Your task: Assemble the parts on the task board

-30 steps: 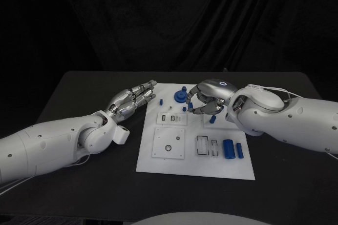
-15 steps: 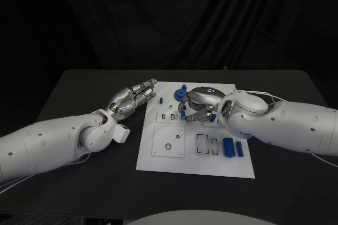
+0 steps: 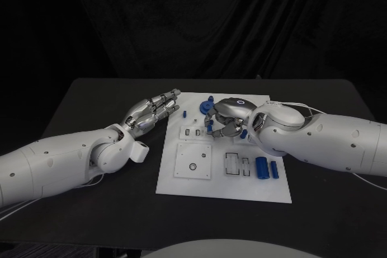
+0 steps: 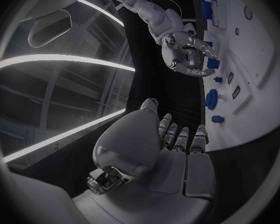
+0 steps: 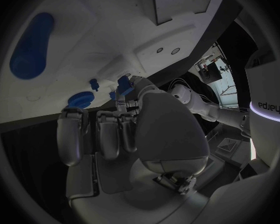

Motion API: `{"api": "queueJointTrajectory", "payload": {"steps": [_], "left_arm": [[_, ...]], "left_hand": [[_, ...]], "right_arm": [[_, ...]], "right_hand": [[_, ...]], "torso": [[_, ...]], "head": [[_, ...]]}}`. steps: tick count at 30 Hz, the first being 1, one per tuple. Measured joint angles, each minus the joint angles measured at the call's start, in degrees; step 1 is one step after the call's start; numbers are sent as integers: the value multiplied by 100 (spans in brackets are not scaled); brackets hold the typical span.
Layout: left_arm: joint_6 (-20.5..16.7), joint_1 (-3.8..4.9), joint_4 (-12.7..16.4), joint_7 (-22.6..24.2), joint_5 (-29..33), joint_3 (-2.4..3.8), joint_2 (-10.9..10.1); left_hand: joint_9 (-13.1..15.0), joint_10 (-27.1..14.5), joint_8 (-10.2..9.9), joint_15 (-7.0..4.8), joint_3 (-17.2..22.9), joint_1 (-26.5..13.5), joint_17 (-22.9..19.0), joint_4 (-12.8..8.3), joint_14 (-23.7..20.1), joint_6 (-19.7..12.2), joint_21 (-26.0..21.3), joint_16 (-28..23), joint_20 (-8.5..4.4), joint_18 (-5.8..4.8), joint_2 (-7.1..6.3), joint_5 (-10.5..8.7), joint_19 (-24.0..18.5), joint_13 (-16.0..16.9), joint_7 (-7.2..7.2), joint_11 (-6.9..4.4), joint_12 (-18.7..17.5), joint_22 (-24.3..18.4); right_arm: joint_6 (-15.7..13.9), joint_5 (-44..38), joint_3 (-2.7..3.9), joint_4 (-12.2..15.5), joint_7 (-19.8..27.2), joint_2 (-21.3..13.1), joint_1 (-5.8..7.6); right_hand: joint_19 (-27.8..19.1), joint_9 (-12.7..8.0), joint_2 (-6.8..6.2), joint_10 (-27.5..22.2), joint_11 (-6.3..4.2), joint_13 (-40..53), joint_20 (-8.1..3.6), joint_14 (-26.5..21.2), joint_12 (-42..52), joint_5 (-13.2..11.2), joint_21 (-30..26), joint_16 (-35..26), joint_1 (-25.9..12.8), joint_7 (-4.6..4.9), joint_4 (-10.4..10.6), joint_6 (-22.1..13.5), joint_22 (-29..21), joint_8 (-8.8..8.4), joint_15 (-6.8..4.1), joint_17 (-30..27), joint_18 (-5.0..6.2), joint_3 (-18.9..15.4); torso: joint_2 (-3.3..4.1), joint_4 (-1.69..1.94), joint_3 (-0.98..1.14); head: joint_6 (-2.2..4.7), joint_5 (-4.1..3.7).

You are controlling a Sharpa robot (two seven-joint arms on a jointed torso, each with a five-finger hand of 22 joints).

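Parts board (image 3: 202,185) risk as I see it: my right hand (image 3: 225,122) pinches a small blue piece (image 5: 124,82) that could slip or jam if it's tilted. Left hand (image 3: 151,113) hovers beside the board, fingers straight and together, holding nothing.

Two bulky white arms with glossy rounded shells dotted with small dark screws. The left hand (image 3: 151,115) and right hand (image 3: 226,116) are silver metal with segmented fingers (image 3: 168,101). A thin white cable loops along the right forearm.
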Motion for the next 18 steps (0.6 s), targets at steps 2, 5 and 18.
{"api": "queueJointTrajectory", "payload": {"steps": [2,5,18], "left_arm": [[1,0,-2,-1,0,0,3],[4,0,-3,-2,0,0,8],[13,0,-6,-6,0,0,12]], "left_hand": [[0,0,0,0,0,0,0,0,0,0,0,0,0,0,0,0,0,0,0,0,0,0],[0,0,0,0,0,0,0,0,0,0,0,0,0,0,0,0,0,0,0,0,0,0],[0,0,0,0,16,0,-1,16,0,0,0,0,0,0,0,0,0,0,0,0,0,0]], "right_arm": [[5,0,0,-18,-2,12,-3],[16,0,0,-58,-5,34,-11],[87,-58,0,-146,-41,95,-20]], "right_hand": [[0,0,0,0,0,0,0,0,0,0,-1,0,0,1,0,-1,0,0,0,0,0,0],[0,1,1,0,0,0,0,0,0,0,-1,0,1,10,0,-10,0,0,0,0,-1,0],[0,3,25,0,0,-1,0,0,0,-6,-24,0,26,30,-1,-32,-1,0,0,0,0,-1]], "torso": [[0,0,0],[-1,0,-1],[-2,13,-2]], "head": [[-4,0],[-8,1],[-30,-7]]}}
